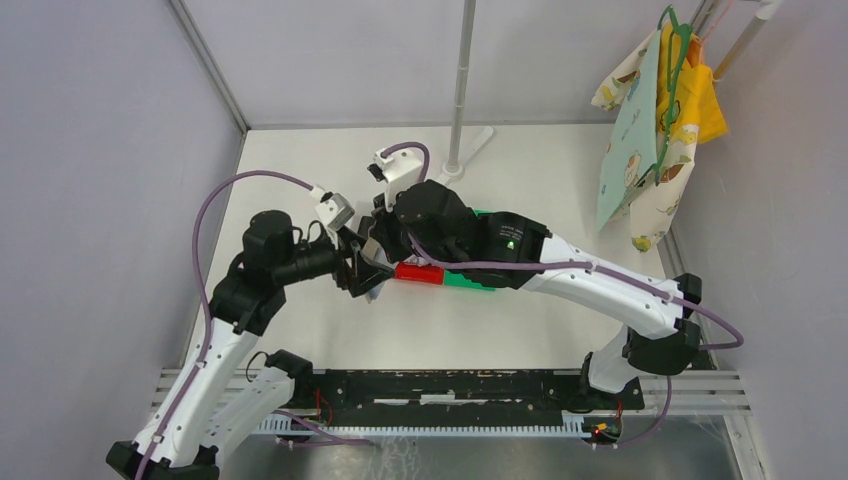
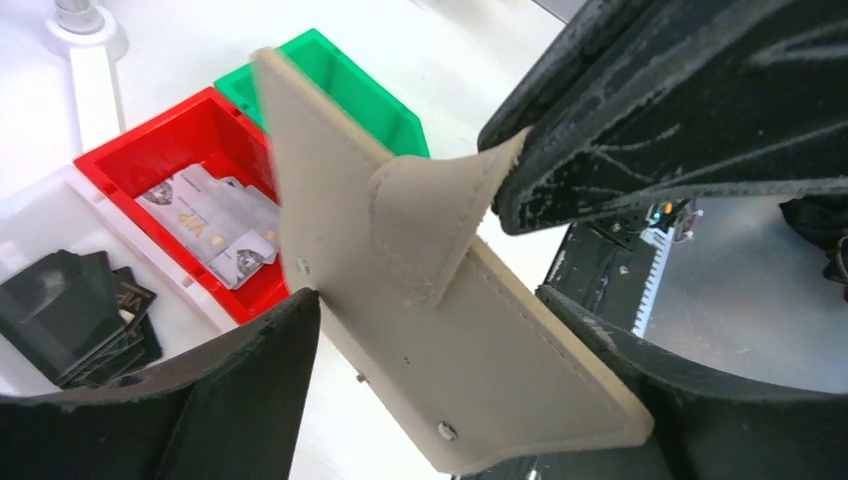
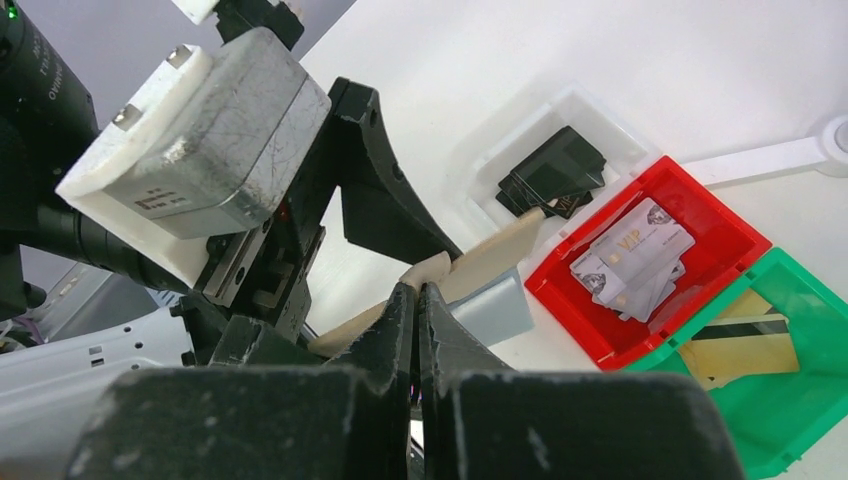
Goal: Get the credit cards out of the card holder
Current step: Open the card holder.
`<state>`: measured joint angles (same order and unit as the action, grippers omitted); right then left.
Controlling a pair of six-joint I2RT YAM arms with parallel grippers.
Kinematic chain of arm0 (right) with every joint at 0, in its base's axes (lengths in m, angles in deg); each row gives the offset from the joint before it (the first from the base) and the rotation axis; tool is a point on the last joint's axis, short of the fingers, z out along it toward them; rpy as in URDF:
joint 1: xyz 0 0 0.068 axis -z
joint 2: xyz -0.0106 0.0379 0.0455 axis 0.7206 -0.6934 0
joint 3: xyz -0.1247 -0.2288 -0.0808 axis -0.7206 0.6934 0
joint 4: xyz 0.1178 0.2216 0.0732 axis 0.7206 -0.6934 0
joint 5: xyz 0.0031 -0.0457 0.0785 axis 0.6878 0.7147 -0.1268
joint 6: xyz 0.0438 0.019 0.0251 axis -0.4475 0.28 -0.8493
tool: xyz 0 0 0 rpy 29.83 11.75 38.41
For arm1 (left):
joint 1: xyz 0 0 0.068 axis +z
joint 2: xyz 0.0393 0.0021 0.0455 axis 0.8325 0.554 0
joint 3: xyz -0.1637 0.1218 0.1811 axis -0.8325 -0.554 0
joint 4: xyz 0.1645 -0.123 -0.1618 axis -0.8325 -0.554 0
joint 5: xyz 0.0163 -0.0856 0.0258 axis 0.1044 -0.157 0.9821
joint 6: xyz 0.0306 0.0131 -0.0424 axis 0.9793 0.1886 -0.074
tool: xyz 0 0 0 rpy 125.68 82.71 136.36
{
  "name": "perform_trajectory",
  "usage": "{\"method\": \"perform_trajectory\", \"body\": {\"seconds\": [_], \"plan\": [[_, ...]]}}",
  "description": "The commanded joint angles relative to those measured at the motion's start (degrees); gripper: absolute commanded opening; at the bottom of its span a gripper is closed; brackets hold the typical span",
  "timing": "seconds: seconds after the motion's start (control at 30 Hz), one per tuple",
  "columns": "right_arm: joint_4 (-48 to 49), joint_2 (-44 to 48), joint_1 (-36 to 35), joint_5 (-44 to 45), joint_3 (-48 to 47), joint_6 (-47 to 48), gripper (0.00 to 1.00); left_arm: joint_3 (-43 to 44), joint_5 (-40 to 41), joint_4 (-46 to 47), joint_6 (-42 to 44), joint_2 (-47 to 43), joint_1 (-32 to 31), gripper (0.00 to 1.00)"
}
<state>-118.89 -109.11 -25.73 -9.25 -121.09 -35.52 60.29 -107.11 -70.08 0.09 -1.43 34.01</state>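
Note:
The tan card holder (image 2: 450, 340) hangs above the table, tilted, between both grippers. My left gripper (image 2: 430, 300) spans its width, and both fingers touch its side edges. My right gripper (image 3: 420, 290) is shut on the holder's tan flap (image 3: 432, 268); its light blue inner pocket (image 3: 490, 305) shows just beyond. Silvery-white credit cards (image 3: 630, 255) lie in the red bin (image 3: 735, 250). Gold credit cards with a dark stripe (image 3: 745, 340) lie in the green bin (image 3: 810, 410). From above, both grippers meet at the holder (image 1: 368, 262). Whether any cards sit inside it is hidden.
A clear tray (image 3: 590, 110) with black cards (image 3: 550, 170) stands beside the red bin. A white pole base (image 1: 470, 140) stands at the back, and patterned cloths (image 1: 650, 130) hang at the right. A black rail (image 1: 450, 385) runs along the near edge.

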Motion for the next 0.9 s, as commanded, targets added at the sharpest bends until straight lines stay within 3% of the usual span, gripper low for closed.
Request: {"method": "perform_trajectory", "body": {"seconds": [0.0,0.1,0.13,0.2,0.27,0.37,0.5,0.63,0.73,0.87], "plan": [[3.82,2.74,-0.33,3.18,0.06,0.15,0.00,2.42,1.97,0.00,3.61,-1.12,-0.23,0.70],[3.72,3.84,-0.09,2.43,0.67,1.27,0.00,3.27,2.26,-1.01,3.47,-1.28,-0.21,0.31],[3.78,3.97,0.10,0.87,0.67,2.03,0.01,3.83,2.24,-1.50,3.42,-1.01,-0.17,0.22],[3.21,4.01,0.82,-1.56,0.18,3.36,0.08,5.05,2.18,-2.23,2.68,-0.47,-0.22,0.10],[3.11,4.80,2.20,-4.93,0.71,4.27,0.26,6.15,0.99,-2.37,1.87,-0.20,-0.19,0.03],[6.22,8.29,6.53,-14.52,5.85,5.62,0.63,7.47,-1.00,-2.03,-0.71,0.43,-0.24,0.02],[15.50,18.88,14.34,-29.83,19.38,8.41,0.89,10.01,-4.60,-1.46,-7.64,3.76,-0.19,0.02],[20.35,28.66,18.77,-37.52,29.78,12.47,0.97,14.06,-12.53,1.21,-16.98,8.75,-0.15,0.02],[23.63,34.41,19.62,-40.17,38.09,14.47,0.97,15.71,-18.76,5.58,-26.21,12.40,-0.02,0.02],[30.58,40.85,20.02,-41.77,48.42,16.19,0.95,18.90,-22.86,6.11,-29.81,15.84,0.02,0.02]]}}
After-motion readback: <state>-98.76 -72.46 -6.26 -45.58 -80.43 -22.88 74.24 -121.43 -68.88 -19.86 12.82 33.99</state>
